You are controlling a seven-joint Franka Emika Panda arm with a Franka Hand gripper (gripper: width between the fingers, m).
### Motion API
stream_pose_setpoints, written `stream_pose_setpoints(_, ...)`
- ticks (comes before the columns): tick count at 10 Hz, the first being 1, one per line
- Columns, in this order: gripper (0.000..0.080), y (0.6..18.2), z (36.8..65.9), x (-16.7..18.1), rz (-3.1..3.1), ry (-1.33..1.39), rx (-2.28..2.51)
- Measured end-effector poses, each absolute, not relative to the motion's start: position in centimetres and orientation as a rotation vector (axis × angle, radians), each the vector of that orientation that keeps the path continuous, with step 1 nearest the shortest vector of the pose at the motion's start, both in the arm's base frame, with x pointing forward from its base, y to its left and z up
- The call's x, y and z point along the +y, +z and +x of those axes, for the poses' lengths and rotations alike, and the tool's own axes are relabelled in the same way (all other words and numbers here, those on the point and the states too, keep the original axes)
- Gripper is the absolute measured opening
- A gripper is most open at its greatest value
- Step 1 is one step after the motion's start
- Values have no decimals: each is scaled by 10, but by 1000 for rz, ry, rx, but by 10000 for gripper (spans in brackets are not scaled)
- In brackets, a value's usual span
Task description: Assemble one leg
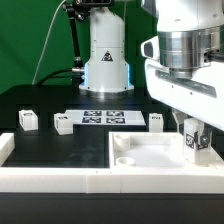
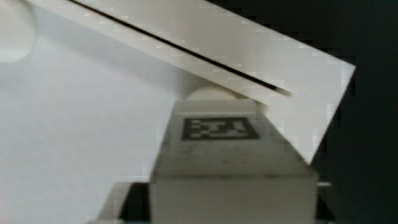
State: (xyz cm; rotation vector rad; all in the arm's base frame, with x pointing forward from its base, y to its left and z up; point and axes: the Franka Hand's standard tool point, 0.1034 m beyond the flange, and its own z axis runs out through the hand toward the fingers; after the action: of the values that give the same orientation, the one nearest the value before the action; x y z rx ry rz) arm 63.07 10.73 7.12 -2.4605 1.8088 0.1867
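My gripper (image 1: 196, 146) is shut on one white leg (image 1: 197, 141) with a tag on its face. It holds the leg upright at the right near corner of the large flat white panel (image 1: 150, 152); I cannot tell whether the leg touches it. In the wrist view the leg (image 2: 226, 150) fills the space between the jaws of the gripper (image 2: 228, 205), tag facing the camera, with the panel (image 2: 107, 120) beneath. Three more legs stand on the black table: two at the exterior view's left (image 1: 27, 119) (image 1: 63, 124) and one behind the panel (image 1: 157, 121).
The marker board (image 1: 105, 117) lies on the table in front of the robot base (image 1: 105, 65). A white low wall (image 1: 55, 176) runs along the front edge and up the left side. A round socket (image 1: 124, 160) shows in the panel's near left corner.
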Motion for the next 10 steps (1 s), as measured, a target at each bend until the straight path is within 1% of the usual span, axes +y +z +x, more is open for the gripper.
stream_pose_setpoints(1,291,71,630,108,-2365,194,1947)
stream_pose_setpoints(4,292,71,630,108,-2294,218,2022)
stream_pose_setpoints(5,397,71,630,108,-2323,216,1985)
stream_pose_setpoints(6,536,71,630,109,-2339,215,1965)
stream_pose_setpoints(7,614,71,630,110,-2387,212,1902)
stream_pose_setpoints(8,614,70,629,111,-2500,203,1743)
stream_pose_setpoints(9,642,70,628,114,-2580,197,1611)
stream_pose_setpoints(10,648,70,628,116,-2641,190,1501)
